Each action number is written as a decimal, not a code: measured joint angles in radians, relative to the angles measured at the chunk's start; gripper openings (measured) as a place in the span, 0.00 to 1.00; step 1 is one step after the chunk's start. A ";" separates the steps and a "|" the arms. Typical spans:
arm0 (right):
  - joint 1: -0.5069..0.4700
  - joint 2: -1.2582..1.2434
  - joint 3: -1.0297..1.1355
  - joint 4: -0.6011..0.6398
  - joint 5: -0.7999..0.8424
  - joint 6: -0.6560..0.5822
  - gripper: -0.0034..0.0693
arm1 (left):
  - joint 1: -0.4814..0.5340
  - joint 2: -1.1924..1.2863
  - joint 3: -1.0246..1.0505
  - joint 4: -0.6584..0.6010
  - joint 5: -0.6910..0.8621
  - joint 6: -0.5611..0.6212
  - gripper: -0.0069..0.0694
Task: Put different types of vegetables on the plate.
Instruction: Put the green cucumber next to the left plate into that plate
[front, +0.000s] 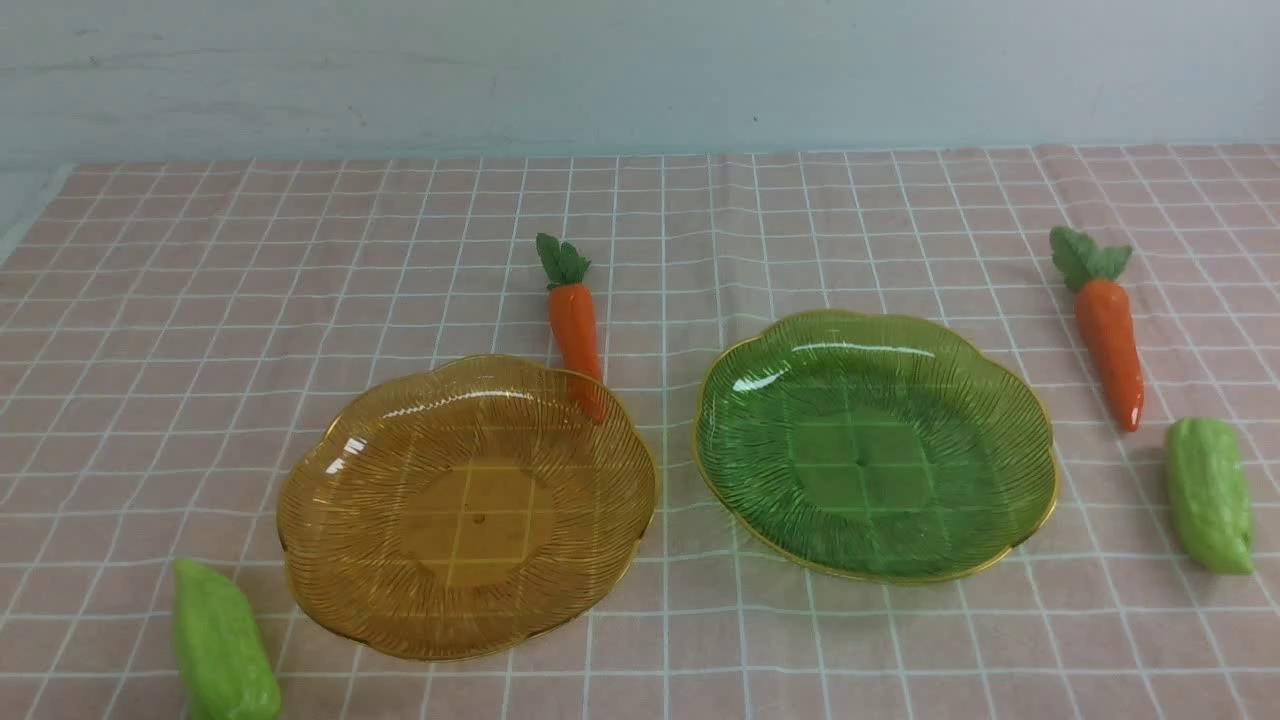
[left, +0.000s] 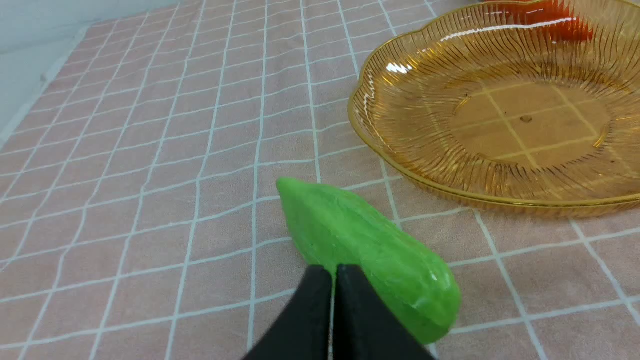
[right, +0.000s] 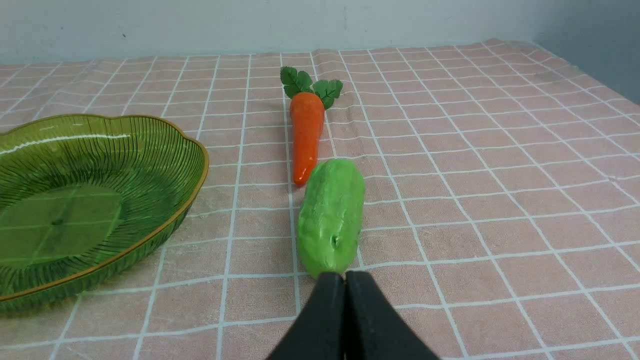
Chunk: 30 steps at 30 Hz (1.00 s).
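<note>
1. The left gripper (left: 334, 272) shows only as two black fingers in the left wrist view. They are clenched tip to tip and grasp nothing. The rest of the arm is out of sight, so its pose cannot be read.
2. Those fingers point over the left gourd (left: 370, 250). Whether they touch it cannot be told.
3. The right gripper (right: 345, 276) is likewise clenched on nothing, its tips at the near end of the right gourd (right: 332, 217). Contact is unclear.
4. In the front view the left gourd (front: 225, 650) lies in the lower left corner, cut by the bottom edge. It is just beside the amber plate (front: 330, 440) but apart from it.
5. The amber plate sits lower centre-left and the green plate (front: 1040, 440) right of centre, with a narrow strip of tablecloth (front: 200, 300) between them.
6. The right gourd (front: 1210, 495) lies by the right edge, clear of the green plate.
7. The right carrot (front: 1110, 345) lies beyond that gourd at the upper right, its tip near the gourd's far end.
8. The left carrot (front: 575, 320) lies upper centre with its leaves away. Its tip shows through the amber plate's far rim.
9. All four vegetables rest on the cloth, outside the plates.
10. Bare cloth spreads across the upper left up to the wall (front: 640, 70).
</note>
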 joint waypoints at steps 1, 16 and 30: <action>0.000 0.000 0.000 0.000 0.000 0.000 0.02 | 0.000 0.000 0.000 0.000 0.000 0.000 0.09; 0.000 0.000 0.000 0.000 0.000 0.000 0.02 | 0.000 0.000 0.000 0.000 0.000 0.000 0.09; 0.000 0.000 0.000 -0.001 0.000 0.000 0.02 | 0.000 0.000 0.003 -0.159 -0.112 -0.105 0.09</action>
